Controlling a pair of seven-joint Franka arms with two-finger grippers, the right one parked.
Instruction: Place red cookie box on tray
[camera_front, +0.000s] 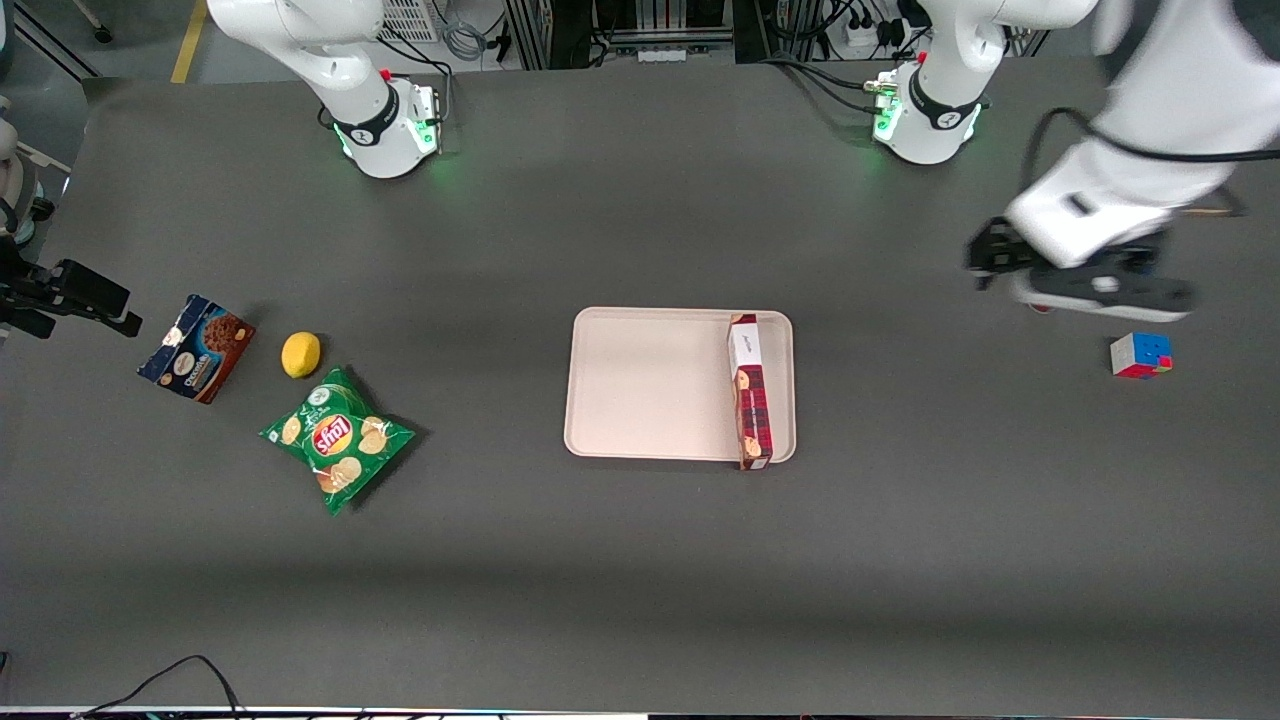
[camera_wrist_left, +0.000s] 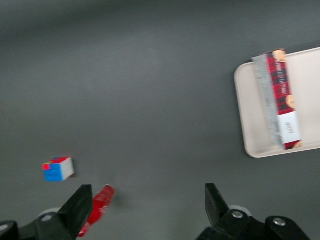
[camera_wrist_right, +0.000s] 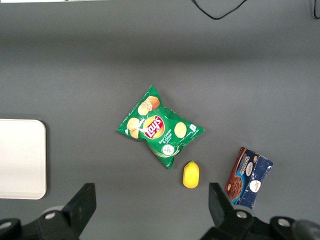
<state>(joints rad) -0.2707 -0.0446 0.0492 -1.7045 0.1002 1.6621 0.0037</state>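
Where the dark grey table (camera_front: 640, 560) spreads below cable racks, blue cookie box (camera_front: 196, 348), lemon (camera_front: 300, 354) and chip bag (camera_front: 337, 438) toward the parked arm's end, red cookie box (camera_front: 751, 390) lying on the tray (camera_front: 650, 385) along its edge, gripper (camera_wrist_left: 147, 207) spread wide and empty above the table near a colour cube (camera_front: 1140, 355) and red bottle (camera_wrist_left: 100, 207).
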